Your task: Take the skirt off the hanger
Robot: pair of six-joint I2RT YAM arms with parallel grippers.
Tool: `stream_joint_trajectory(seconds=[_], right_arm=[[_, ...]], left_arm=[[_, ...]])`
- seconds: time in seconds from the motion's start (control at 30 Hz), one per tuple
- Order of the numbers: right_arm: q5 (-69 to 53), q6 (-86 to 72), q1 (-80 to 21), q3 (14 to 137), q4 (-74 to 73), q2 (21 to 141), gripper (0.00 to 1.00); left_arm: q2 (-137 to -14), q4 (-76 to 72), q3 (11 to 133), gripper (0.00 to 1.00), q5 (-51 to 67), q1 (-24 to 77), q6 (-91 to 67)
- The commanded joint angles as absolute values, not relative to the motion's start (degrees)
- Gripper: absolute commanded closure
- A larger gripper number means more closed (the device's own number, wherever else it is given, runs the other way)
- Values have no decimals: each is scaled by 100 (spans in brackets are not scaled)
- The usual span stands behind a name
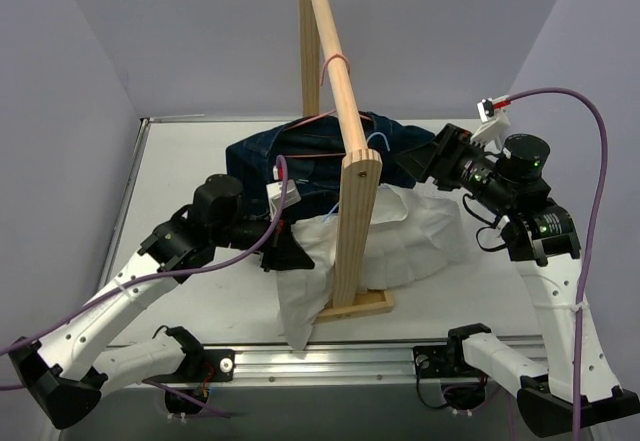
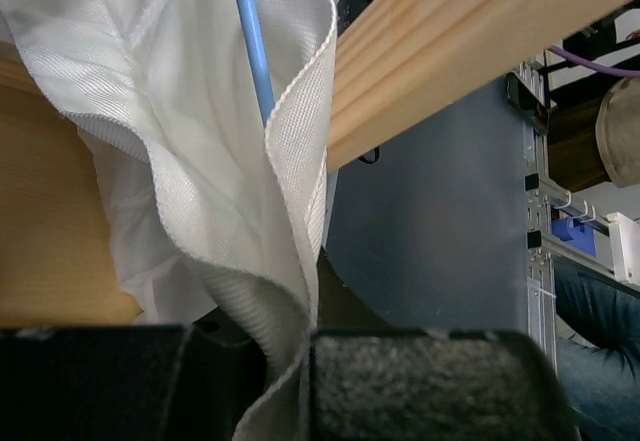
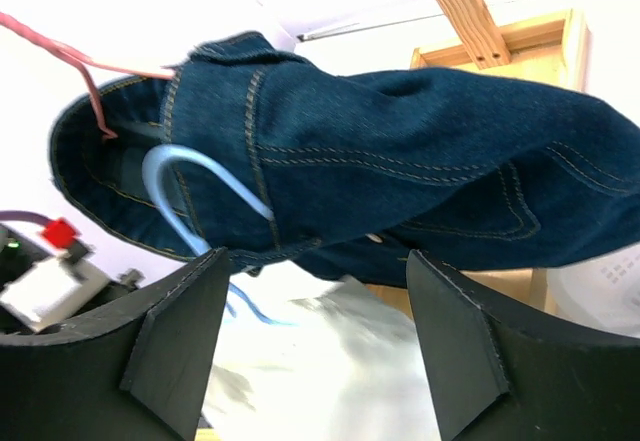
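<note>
A white pleated skirt (image 1: 405, 233) lies crumpled at the foot of the wooden rack (image 1: 345, 111), with a light-blue hanger (image 1: 377, 141) in it. My left gripper (image 1: 290, 251) is shut on a fold of the white skirt (image 2: 200, 161) beside the blue hanger rod (image 2: 250, 31). A dark denim garment (image 1: 300, 153) on a pink hanger (image 1: 335, 61) lies behind. My right gripper (image 1: 425, 166) is open and empty, just in front of the denim (image 3: 400, 161), with the blue hanger hook (image 3: 170, 191) and white skirt (image 3: 340, 371) between its fingers' line of sight.
The rack's upright post (image 1: 358, 231) and base (image 1: 360, 306) stand between the two arms, and its rod slants up and away. The wooden post stands just to the right of my left gripper. The pink hanger (image 3: 90, 71) hooks into the denim waistband.
</note>
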State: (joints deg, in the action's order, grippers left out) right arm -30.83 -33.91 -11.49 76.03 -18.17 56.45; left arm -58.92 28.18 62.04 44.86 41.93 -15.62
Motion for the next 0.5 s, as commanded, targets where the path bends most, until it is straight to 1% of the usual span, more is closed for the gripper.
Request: stream_joint_trajectory(seconds=[0.0,0.1,0.13,0.37,0.47], right_arm=[[-3226,-3472,-1222,7954,-1485,5826,34],[-3191,-3480,-1397,8033,-1521,6028,37],[-3095,-3472,-1598,8033,-1521,6055,37],[-2093,-3375,-2687,7989,-1538,6143,42],[-1715,-3375,-2979,8007,-1564,6179,44]], left_arm=[[-6038,2865,6776,98,4825,4289,-1169],[-6222,3111,7039,98,4781,4280,-976],[-6249,3129,7084,98,4790,4280,-967],[-6363,3296,7312,98,4781,4280,-905],[-6424,3427,7391,98,4746,4280,-853]])
